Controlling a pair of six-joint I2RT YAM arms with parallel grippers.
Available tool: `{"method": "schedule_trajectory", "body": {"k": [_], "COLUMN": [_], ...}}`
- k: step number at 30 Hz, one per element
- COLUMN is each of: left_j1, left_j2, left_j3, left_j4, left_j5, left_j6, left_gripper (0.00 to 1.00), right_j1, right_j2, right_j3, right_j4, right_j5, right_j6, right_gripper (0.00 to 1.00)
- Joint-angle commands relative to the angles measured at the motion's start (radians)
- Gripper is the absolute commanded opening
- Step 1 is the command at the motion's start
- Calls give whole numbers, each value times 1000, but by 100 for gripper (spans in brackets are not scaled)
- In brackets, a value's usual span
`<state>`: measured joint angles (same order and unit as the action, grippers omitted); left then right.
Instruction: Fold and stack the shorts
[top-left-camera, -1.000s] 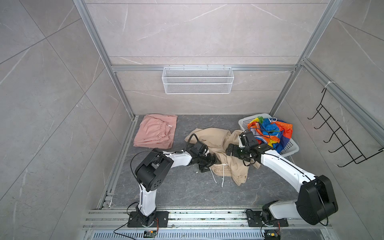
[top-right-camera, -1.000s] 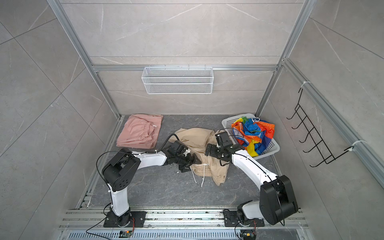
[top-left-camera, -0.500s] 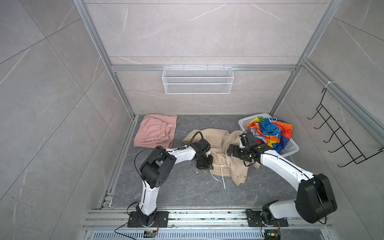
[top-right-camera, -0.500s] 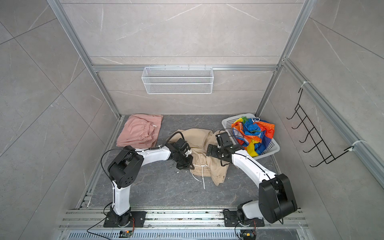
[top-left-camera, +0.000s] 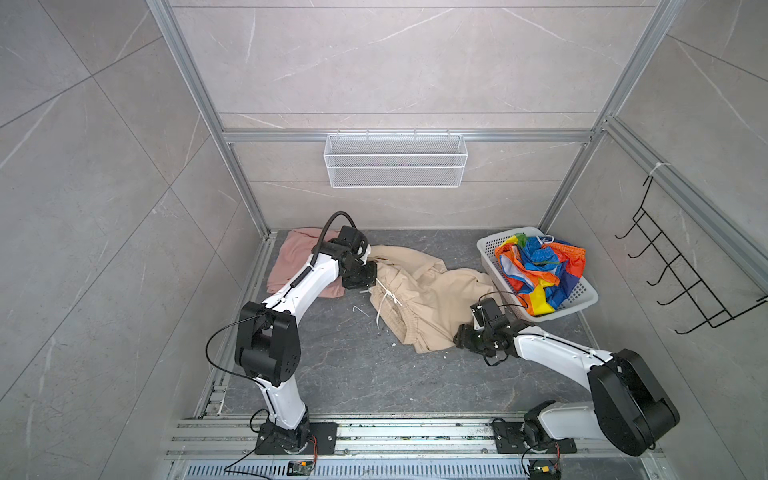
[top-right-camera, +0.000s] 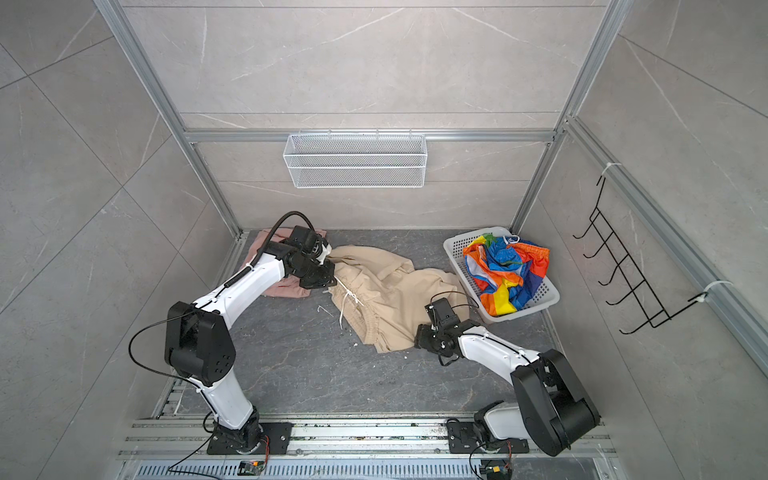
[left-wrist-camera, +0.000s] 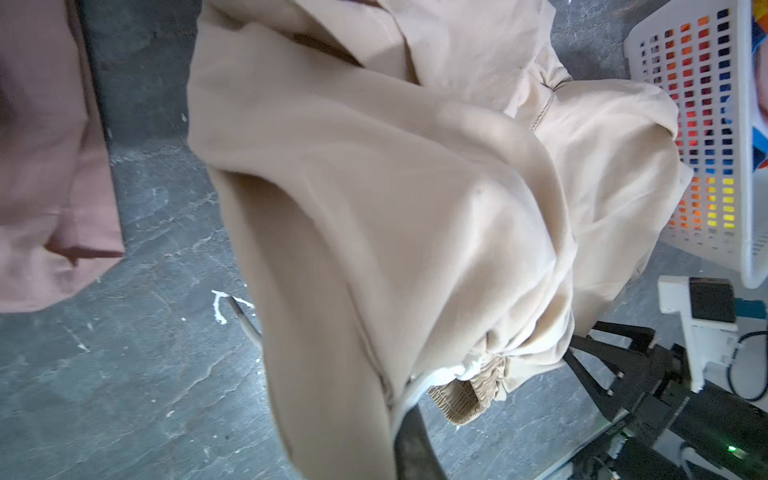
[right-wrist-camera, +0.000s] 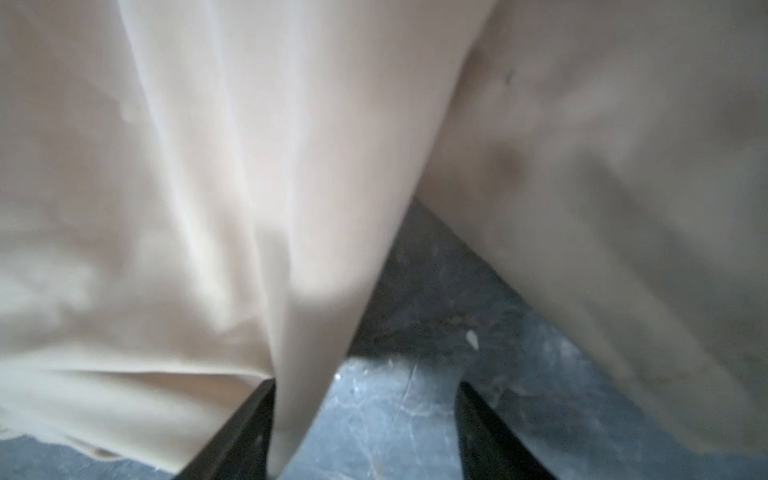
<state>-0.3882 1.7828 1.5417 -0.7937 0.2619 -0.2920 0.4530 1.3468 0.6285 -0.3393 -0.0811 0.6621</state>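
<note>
We see basket (top-left-camera: 487, 254) right of beige shorts (top-left-camera: 432, 299), pink shorts (top-left-camera: 286, 266) left. Our left end effector (top-left-camera: 371, 277) pinches them; right end effector (top-left-camera: 457, 337) parted astride a fold.

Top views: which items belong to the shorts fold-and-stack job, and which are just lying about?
Job:
- beige shorts, crumpled in the middle
- salmon-pink shorts, back left
- rainbow-striped shorts, bunched up

Lying about:
- white perforated basket, holding the rainbow pair
- white wire-mesh wall basket
- black wire hook rack
</note>
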Motion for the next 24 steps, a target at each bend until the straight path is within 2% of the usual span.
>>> {"method": "schedule_trajectory", "body": {"k": [1, 6, 10, 17, 20, 24], "left_j1": [-6, -9, -10, -11, -11, -9], "left_j2": [13, 27, -34, -82, -80, -75], "left_j3": [-4, -51, -152, -251, -263, -259], "left_j4": [-76, -68, 0, 65, 77, 89], "left_j5": [5, 67, 102, 128, 145, 146], "left_j6": [62, 20, -26, -63, -67, -68], "left_gripper": [0, 0, 0, 0, 0, 0], "right_j1": [1, 0, 2, 14, 15, 18], "right_j2": [-57, 166, 378, 678, 754, 822], "right_j3": [118, 447, 657, 899, 970, 984], "right_j4": [-107, -166, -99, -56, -52, 36], "right_j5": [86, 102, 16, -48, -62, -116], "right_j6": [-4, -80, -43, 31, 45, 100], "right_gripper": [79, 93, 96, 94, 91, 80]}}
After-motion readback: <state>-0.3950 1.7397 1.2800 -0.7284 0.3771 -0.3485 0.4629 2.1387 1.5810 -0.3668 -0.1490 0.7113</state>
